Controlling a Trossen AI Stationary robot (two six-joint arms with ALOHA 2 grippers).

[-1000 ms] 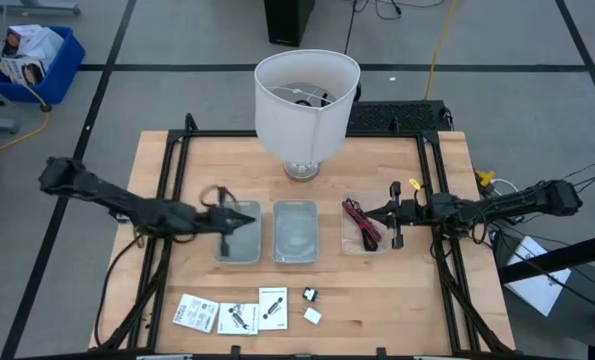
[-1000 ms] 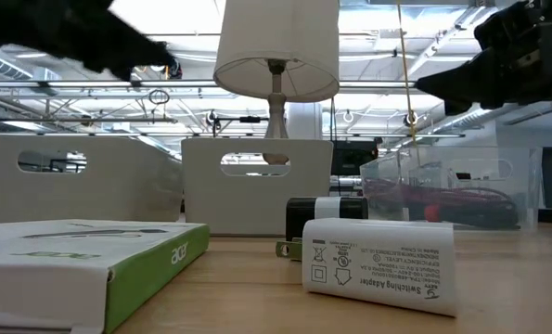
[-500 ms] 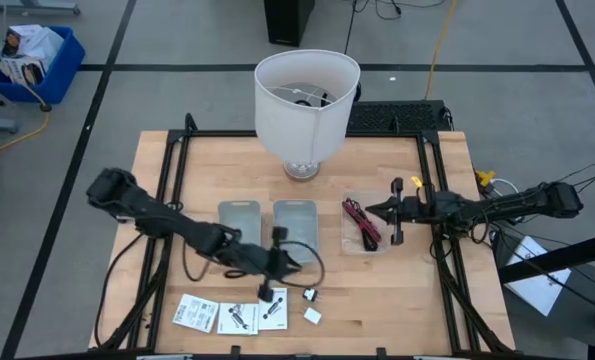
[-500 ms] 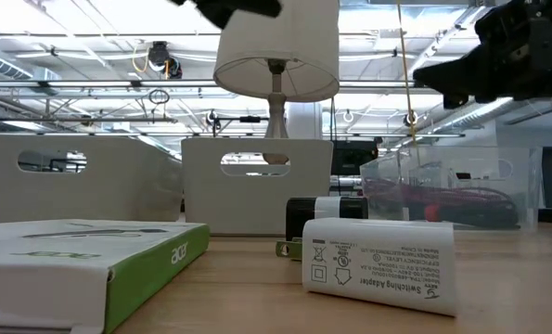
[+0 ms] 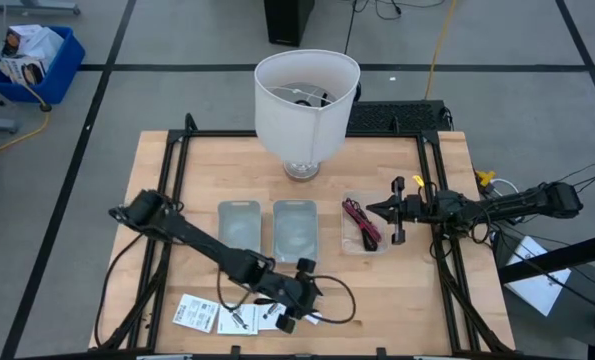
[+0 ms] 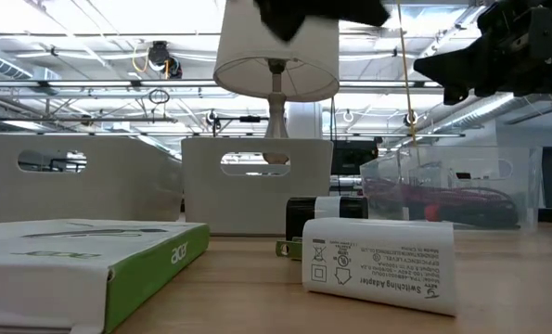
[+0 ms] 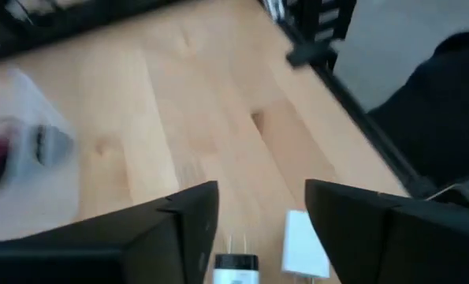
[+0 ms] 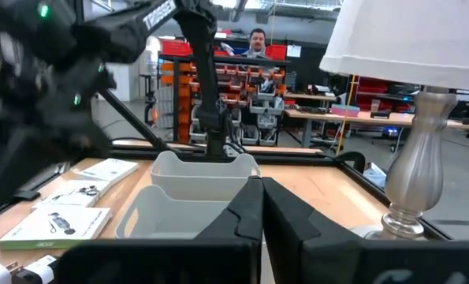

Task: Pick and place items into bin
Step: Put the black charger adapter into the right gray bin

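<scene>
My left gripper [image 5: 299, 305] [image 7: 262, 193] hangs open above the table's near edge. Past its fingers, on the wood below, lie a small white adapter [image 7: 301, 244] [image 6: 378, 264] and a black-and-white plug [image 7: 234, 267] [image 6: 324, 218]. It touches neither. Flat white packets [image 5: 195, 312] [image 5: 239, 318] lie flat to the left of them; the low view shows one as a box with a green edge [image 6: 90, 260]. My right gripper [image 5: 389, 213] [image 8: 262, 213] is shut with nothing in it, level above the right bin [image 5: 365, 228], which holds red and black cable.
Two grey-white bins [image 5: 239, 228] [image 5: 295, 228] stand side by side mid-table. A big white lampshade on its lamp [image 5: 307, 100] stands at the far edge. Black frame rails [image 5: 172, 200] [image 5: 432, 180] run along both sides. A person [image 8: 256, 38] is in the room behind.
My left gripper has swung from above the left bin toward the table's near edge and to the right, ending over the small adapter and plug. Its cable loops out ahead of it, to the right.
</scene>
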